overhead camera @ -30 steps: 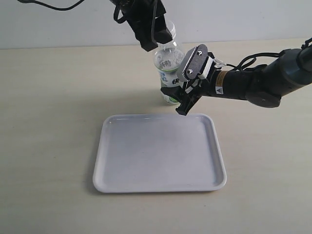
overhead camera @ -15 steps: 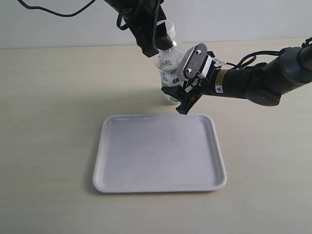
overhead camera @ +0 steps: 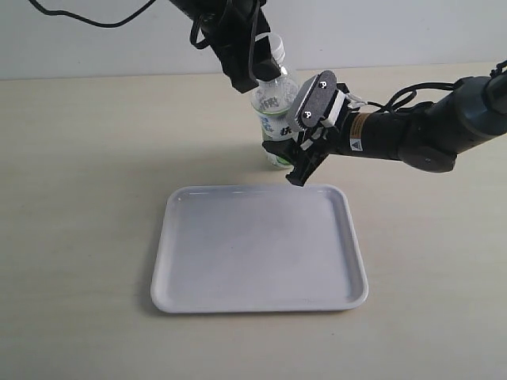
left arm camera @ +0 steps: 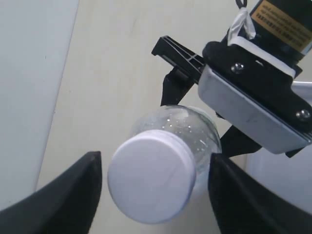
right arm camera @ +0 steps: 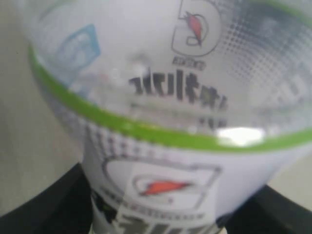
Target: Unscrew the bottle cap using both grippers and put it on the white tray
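- The left gripper has its jaws spread, with an open gap on each side of the bottle cap.
- The cap sits between them, untouched, on the bottle.
- The right gripper pinches the bottle's labelled body, its grey plate close beneath the left jaws.
- The white tray has its rim just beside the right jaws' tips.
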Available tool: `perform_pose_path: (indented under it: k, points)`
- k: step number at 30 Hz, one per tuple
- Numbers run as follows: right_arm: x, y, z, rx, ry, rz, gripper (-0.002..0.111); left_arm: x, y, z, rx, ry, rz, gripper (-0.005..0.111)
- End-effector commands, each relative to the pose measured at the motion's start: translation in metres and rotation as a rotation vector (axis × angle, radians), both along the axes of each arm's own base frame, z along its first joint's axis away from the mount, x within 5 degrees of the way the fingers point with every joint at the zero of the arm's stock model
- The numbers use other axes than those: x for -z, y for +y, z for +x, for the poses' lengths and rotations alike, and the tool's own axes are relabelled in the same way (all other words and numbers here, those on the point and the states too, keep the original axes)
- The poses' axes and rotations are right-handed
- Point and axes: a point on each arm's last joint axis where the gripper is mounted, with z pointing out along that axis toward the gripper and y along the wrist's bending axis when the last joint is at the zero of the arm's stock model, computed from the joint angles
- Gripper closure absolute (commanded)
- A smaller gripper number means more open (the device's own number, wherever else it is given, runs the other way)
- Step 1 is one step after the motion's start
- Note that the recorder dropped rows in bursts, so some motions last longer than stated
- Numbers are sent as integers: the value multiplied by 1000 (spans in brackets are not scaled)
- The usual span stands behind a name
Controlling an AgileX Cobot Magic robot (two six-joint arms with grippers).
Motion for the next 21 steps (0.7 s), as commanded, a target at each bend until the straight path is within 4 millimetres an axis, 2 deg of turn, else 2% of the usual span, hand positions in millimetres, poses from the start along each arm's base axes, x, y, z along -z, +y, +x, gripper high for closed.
perform_pose_path:
  k: [1, 6, 13, 14, 19, 21]
  points:
    - [29, -13, -9, 25, 128, -181, 108, -3, -1, -1, -4, 1, -7, 45]
    - [29, -13, -9, 25, 128, -181, 108, -11, 1, -4, -4, -14, -18, 45]
    - [29, -13, -9, 25, 128, -181, 108, -10, 2, -4, -2, -9, -13, 46]
    - [29, -13, -9, 25, 128, -181, 108, -11, 1, -4, -2, -7, -15, 49]
    - [29, -13, -9, 25, 128, -181, 108, -10, 1, -4, 0, -7, -13, 98]
    - [29, -13, -9, 25, 128, -181, 108, -10, 2, -4, 0, -8, -11, 105]
